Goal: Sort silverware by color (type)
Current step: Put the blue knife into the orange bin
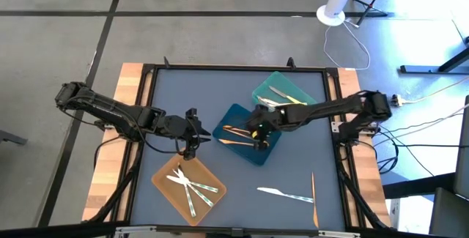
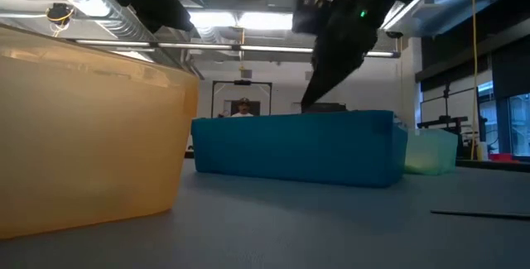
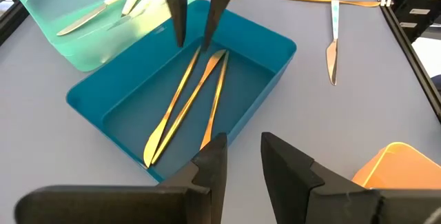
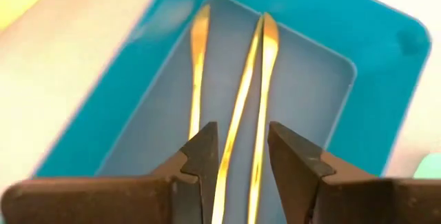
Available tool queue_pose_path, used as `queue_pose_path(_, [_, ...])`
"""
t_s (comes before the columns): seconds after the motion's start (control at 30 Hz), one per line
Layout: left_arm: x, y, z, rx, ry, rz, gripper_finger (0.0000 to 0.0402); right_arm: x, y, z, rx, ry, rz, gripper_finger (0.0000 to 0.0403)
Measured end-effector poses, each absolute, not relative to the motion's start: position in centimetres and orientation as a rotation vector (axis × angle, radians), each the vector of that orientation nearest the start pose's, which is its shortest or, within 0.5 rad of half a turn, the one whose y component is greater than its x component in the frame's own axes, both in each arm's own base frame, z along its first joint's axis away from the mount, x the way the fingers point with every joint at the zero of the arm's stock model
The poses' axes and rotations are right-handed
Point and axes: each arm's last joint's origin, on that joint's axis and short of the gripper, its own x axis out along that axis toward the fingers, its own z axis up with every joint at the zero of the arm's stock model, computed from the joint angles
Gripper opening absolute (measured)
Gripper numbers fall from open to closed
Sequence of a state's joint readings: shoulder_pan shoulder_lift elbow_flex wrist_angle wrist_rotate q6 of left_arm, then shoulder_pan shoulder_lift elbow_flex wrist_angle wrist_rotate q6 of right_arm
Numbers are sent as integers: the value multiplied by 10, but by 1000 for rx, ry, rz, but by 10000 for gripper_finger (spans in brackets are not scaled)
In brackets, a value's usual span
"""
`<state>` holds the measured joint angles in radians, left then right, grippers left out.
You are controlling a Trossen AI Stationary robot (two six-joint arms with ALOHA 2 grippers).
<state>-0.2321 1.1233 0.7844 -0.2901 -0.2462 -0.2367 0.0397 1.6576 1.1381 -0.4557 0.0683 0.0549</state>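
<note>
The blue tray (image 1: 233,113) holds three orange pieces of silverware (image 3: 186,107), which lie lengthwise on its floor (image 4: 241,100). My right gripper (image 3: 194,41) hangs open over that tray, fingers pointing down. In the right wrist view (image 4: 242,162) two of the orange pieces run between its fingers. My left gripper (image 3: 242,162) is open and holds nothing; it hovers (image 1: 194,137) between the blue tray and the orange tray (image 1: 165,172). The orange tray holds whitish-clear pieces (image 1: 192,187). The teal tray (image 1: 293,84) holds light and yellow pieces (image 1: 282,95).
A white knife (image 1: 282,192) and a thin orange piece (image 1: 313,187) lie loose on the mat near the near right corner (image 3: 333,45). The teal tray lies just off the blue tray's far right side. The mat has a black raised frame (image 1: 146,106). A person (image 2: 243,108) stands far behind the table.
</note>
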Motion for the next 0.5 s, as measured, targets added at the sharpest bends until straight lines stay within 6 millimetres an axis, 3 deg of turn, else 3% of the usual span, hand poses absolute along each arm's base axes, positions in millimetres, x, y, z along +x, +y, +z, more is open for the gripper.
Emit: queue_pose_path(0.5, [230, -47, 261, -82, 598, 85, 84, 296, 17, 279, 57, 869, 84, 115])
